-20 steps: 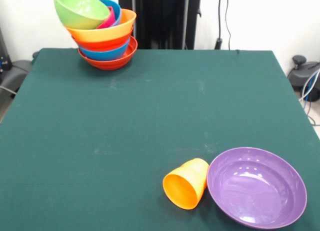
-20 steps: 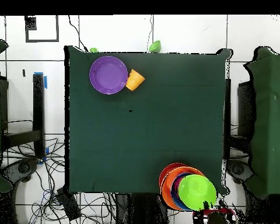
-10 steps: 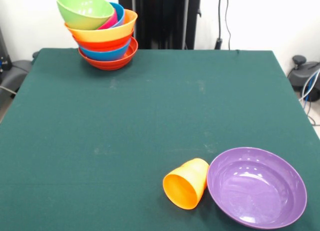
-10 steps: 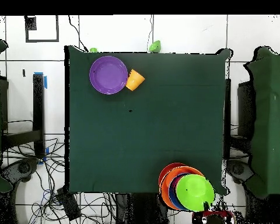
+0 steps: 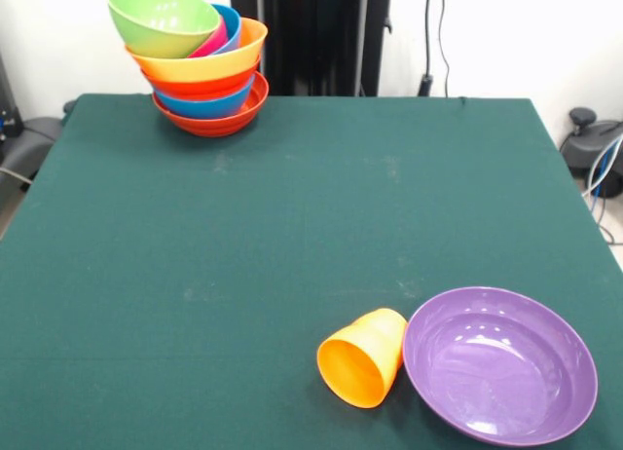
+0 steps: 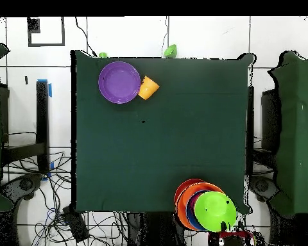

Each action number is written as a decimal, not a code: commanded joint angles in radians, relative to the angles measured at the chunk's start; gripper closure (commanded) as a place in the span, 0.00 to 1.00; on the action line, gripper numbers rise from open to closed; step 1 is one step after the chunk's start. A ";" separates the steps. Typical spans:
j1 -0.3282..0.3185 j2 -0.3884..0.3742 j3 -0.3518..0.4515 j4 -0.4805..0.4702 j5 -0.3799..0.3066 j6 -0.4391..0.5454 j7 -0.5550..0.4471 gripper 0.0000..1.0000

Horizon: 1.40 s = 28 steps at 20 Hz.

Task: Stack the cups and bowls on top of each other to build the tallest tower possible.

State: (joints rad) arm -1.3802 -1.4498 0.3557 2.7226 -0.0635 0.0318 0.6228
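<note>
The tower (image 5: 206, 85) stands at the table's far left corner: a red-orange bowl at the base, then blue, red-orange and wide orange bowls, with a blue and a magenta bowl inside. A green bowl (image 5: 161, 18) sits on top, tilted. In the overhead view the tower (image 6: 190, 195) is at the bottom edge, with the green bowl (image 6: 215, 211) topmost. The small orange cup (image 5: 363, 357) lies on its side against the large purple bowl (image 5: 499, 362); both show in the overhead view, cup (image 6: 147, 87) and purple bowl (image 6: 119, 82). A red and black part of my arm, perhaps the gripper (image 6: 230, 236), shows just below the tower.
The green table (image 5: 292, 206) has the black pedestal (image 5: 311, 36) behind its far edge. Two small green things (image 6: 171, 50) lie on the floor beyond the table's edge in the overhead view. Cables lie on the floor around the table.
The green bowl on top of the tower has shifted slightly. The red and black part below the tower has hardly moved.
</note>
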 commanded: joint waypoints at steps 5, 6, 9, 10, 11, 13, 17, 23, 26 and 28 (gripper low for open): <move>0.143 -0.153 -0.107 -0.061 0.027 0.304 0.229 0.00; 0.162 -0.168 -0.106 -0.100 0.016 0.371 0.255 0.00; 0.201 -0.158 -0.087 -0.188 0.031 0.462 0.302 0.00; 0.213 -0.144 -0.081 -0.220 0.020 0.495 0.328 0.00; 0.228 -0.129 -0.076 -0.250 0.010 0.516 0.361 0.00; 0.263 -0.087 -0.062 -0.310 -0.022 0.548 0.441 0.00; 0.379 0.091 -0.075 -0.456 -0.113 0.536 0.667 0.00; 0.574 0.405 -0.191 -0.694 -0.163 0.480 0.808 0.00; 0.641 0.523 -0.228 -0.796 -0.181 0.461 0.851 0.00; 0.673 0.583 -0.239 -0.866 -0.186 0.478 0.881 0.00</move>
State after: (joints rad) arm -0.8161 -1.1530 0.1902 2.1154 -0.1579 0.5078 1.2788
